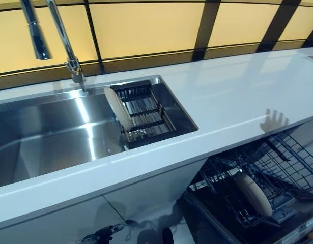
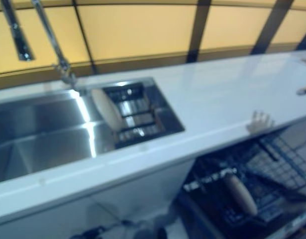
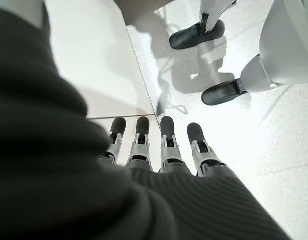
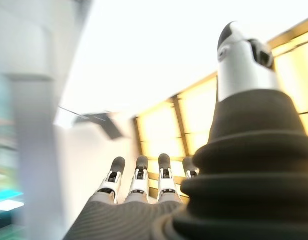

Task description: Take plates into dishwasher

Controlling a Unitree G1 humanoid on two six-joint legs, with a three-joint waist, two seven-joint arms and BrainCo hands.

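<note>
1. Left eye view: one plate (image 1: 118, 108) stands on edge in the dish rack (image 1: 144, 113) at the right end of the sink (image 1: 44, 134), its face turned toward the basin and its long axis running up and slightly back. A second plate (image 1: 253, 193) already leans in the open dishwasher rack (image 1: 278, 173) below the worktop (image 1: 232, 96). Neither robot hand reaches over the sink, so I judge this as between plates: one is loaded and the sink plate is next.
2. Right eye view: the same layout; the loaded plate (image 2: 240, 194) tilts with its upper rim toward the sink side.
3. Left wrist view: the left robot hand (image 3: 164, 145) hangs low over the floor (image 3: 274, 140), fingers straight, holding nothing.
4. Right wrist view: the right robot hand (image 4: 143, 182) has its fingers extended and is empty too.
5. The next move calls for a reach into the sink and a pinch on the standing plate's upper rim.
</note>
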